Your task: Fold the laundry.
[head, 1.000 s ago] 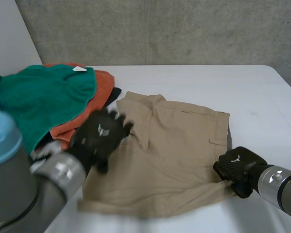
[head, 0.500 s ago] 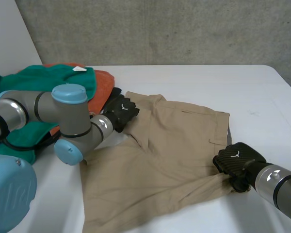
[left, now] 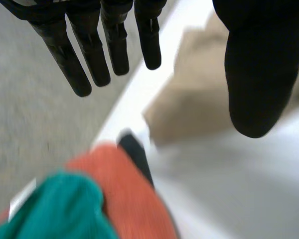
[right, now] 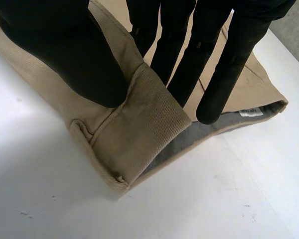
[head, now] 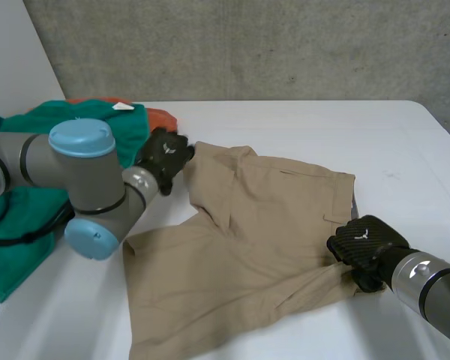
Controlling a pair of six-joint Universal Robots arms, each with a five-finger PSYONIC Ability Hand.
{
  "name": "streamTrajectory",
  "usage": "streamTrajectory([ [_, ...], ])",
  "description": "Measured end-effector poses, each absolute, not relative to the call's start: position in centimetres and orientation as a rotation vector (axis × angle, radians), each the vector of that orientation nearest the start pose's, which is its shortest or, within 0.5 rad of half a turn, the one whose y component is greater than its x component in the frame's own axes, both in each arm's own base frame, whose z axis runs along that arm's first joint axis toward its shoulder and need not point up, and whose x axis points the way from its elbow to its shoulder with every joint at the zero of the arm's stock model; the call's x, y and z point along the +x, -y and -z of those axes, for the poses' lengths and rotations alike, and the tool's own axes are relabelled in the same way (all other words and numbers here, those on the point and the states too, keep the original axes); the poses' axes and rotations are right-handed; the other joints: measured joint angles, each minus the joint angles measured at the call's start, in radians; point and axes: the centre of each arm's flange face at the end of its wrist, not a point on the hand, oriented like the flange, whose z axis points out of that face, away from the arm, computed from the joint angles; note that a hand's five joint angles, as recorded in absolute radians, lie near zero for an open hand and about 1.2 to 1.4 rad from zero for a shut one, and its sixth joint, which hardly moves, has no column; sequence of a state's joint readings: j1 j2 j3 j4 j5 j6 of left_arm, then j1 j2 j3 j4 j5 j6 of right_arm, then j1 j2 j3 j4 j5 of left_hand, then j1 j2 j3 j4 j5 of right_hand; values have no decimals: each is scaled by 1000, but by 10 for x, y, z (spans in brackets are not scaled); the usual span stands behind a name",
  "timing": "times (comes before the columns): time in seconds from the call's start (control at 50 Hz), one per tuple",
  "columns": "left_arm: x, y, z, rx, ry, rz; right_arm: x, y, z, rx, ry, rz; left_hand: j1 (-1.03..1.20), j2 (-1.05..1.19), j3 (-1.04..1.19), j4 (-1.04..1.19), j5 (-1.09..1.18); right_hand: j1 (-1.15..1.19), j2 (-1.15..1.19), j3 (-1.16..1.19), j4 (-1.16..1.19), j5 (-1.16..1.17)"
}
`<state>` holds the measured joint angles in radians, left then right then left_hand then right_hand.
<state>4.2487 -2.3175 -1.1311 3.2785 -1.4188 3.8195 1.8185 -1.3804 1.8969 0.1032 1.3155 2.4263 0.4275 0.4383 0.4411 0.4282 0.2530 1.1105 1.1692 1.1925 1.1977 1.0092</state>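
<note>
- Shorts [head: 247,247] of tan cloth lie spread flat on the white table [head: 390,142], roughly at its middle, with one leg reaching toward the robot.
- The left hand [head: 165,156] is at the far left corner of the shorts, between that corner and the pile of other laundry.
- In the left wrist view, this hand [left: 256,59] is wide open. Its fingers [left: 70,55] are straight and set well apart from the thumb, and nothing is in its grasp.
- Below the open hand, the tan corner of the shorts [left: 194,109] lies on the table. An orange cloth [left: 124,194], a teal cloth [left: 65,209] and a black item [left: 134,149] are just beside it.
- From the head camera, the teal cloth [head: 22,217] is heaped at the table's left side, partly under the left arm. The orange cloth [head: 161,116] shows at the heap's far edge.
- The right hand [head: 364,244] is on the right edge of the shorts, at the near corner.
- In the right wrist view, the right hand [right: 60,45] is closed on a folded hem of the shorts [right: 139,119]. The thumb presses on top, and the fingers [right: 224,64] run down the other side of the fold.
- Beside those fingers the grey lining [right: 189,137] shows, with a small white label [right: 250,112] on it.
</note>
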Motion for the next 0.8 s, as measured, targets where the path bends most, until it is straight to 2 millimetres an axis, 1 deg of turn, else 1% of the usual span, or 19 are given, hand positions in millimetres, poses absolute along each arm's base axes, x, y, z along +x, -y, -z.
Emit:
streamTrajectory([
  [0.04, -336, 334, -171, 1446, -1900, 2086, 212, 209, -165, -1439, -2363, 1471, -13, -27, -29, -30, -29, 0, 0, 0, 0, 0],
  [0.1, -345, 335, -167, 1505, -1901, 2136, 211, 210, -164, -1436, -2364, 1476, -90, -101, -106, -101, -102, 0, 0, 0, 0, 0],
  [0.2, -356, 344, -137, 1624, -1972, 2108, 210, 211, -163, -1430, -2370, 1480, -125, -135, -138, -131, -140, 0, 0, 0, 0, 0],
  [0.28, -356, 352, -110, 1669, -2044, 2010, 210, 212, -163, -1430, -2367, 1487, -106, -120, -122, -112, -114, 0, 0, 0, 0, 0],
  [0.3, -355, 353, -109, 1671, -2047, 2004, 210, 212, -163, -1430, -2366, 1490, -106, -120, -122, -112, -114, 0, 0, 0, 0, 0],
  [0.32, -353, 355, -103, 1679, -2059, 1971, 210, 213, -163, -1430, -2364, 1494, 87, 59, 49, 63, 66, 0, 0, 0, 0, 0],
  [0.34, -352, 357, -101, 1679, -2057, 1957, 210, 213, -164, -1430, -2362, 1497, 180, 127, 126, 141, 138, 0, 0, 0, 0, 0],
  [0.36, -350, 359, -101, 1675, -2055, 1943, 210, 213, -164, -1430, -2361, 1500, 244, 208, 186, 201, 193, 0, 0, 0, 0, 0],
  [0.38, -348, 360, -99, 1669, -2054, 1929, 210, 214, -164, -1430, -2360, 1503, 500, 464, 457, 477, 380, 0, 0, 0, 0, 0],
  [0.4, -346, 362, -99, 1653, -2052, 1913, 210, 214, -164, -1430, -2359, 1506, 658, 621, 607, 635, 457, 0, 0, 0, 0, 0],
  [0.42, -345, 363, -99, 1637, -2048, 1904, 210, 214, -164, -1430, -2358, 1509, 716, 697, 673, 705, 481, 0, 0, 0, 0, 0],
  [0.46, -339, 368, -101, 1572, -2043, 1885, 210, 215, -165, -1430, -2357, 1513, 729, 709, 689, 724, 491, 0, 0, 0, 0, 0],
  [0.48, -337, 369, -105, 1537, -2035, 1887, 210, 215, -165, -1430, -2356, 1515, 737, 747, 718, 768, 631, 0, 0, 0, 0, 0],
  [0.56, -325, 371, -124, 1376, -2013, 1896, 211, 215, -165, -1432, -2355, 1516, 737, 751, 723, 772, 659, 0, 0, 0, 0, 0],
  [0.6, -322, 368, -127, 1345, -2012, 1894, 211, 214, -164, -1433, -2354, 1514, 737, 751, 725, 772, 659, 0, 0, 0, 0, 0],
  [0.74, -312, 349, -120, 1335, -2054, 1827, 212, 211, -163, -1440, -2352, 1502, 737, 754, 726, 773, 661, 0, 0, 0, 0, 0],
  [0.76, -310, 347, -119, 1334, -2062, 1816, 212, 211, -163, -1441, -2351, 1501, 637, 640, 638, 664, 631, 0, 0, 0, 0, 0],
  [0.78, -309, 346, -118, 1334, -2069, 1807, 212, 211, -163, -1441, -2351, 1500, 572, 591, 583, 603, 589, 0, 0, 0, 0, 0],
  [0.8, -307, 344, -119, 1330, -2076, 1797, 213, 211, -163, -1441, -2351, 1500, 446, 460, 469, 484, 482, 0, 0, 0, 0, 0],
])
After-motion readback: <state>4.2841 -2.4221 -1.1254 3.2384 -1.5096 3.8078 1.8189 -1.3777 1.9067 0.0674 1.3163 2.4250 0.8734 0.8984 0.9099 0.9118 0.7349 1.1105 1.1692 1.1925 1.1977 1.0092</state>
